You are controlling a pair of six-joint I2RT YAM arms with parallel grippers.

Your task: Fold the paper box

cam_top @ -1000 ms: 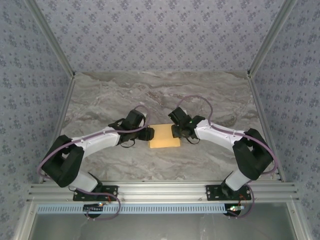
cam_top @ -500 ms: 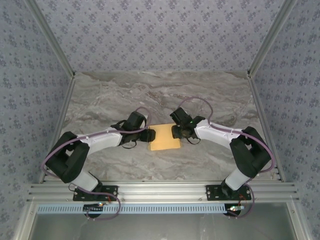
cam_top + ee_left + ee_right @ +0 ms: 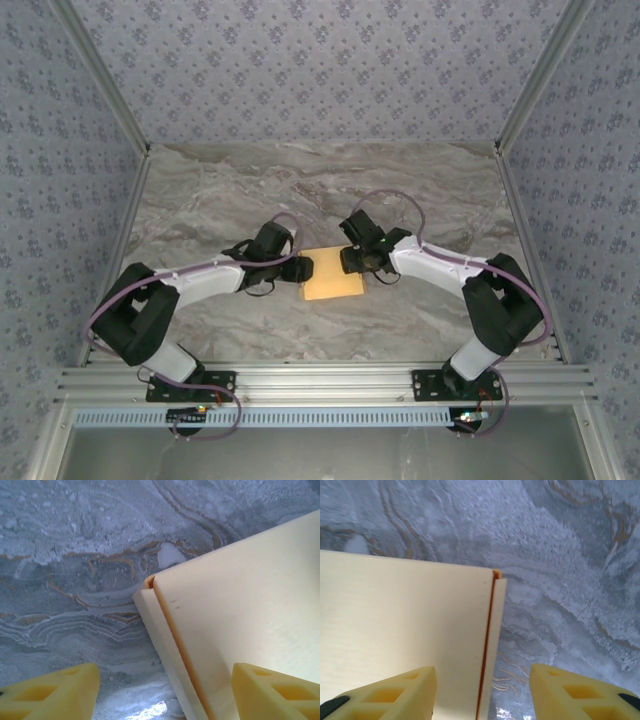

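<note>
The paper box (image 3: 334, 275) lies flat and folded on the marble table, a yellow-orange card between the two arms. My left gripper (image 3: 304, 268) is at its left edge, open; in the left wrist view the box's layered edge (image 3: 170, 630) runs between the yellow fingers (image 3: 55, 692), one finger over the card, the other over bare marble. My right gripper (image 3: 347, 262) is at the box's upper right edge, open. In the right wrist view the box's folded edge (image 3: 490, 640) lies between the fingers (image 3: 395, 692), which are not pressing it.
The marble table (image 3: 320, 190) stretches behind and around the box. Patterned walls and metal frame posts (image 3: 120, 130) enclose the sides. An aluminium rail (image 3: 320, 385) runs along the near edge by the arm bases.
The right gripper has opened a little and shifted slightly left over the box's corner. The left gripper has stayed at the left edge, and the box has barely moved.
</note>
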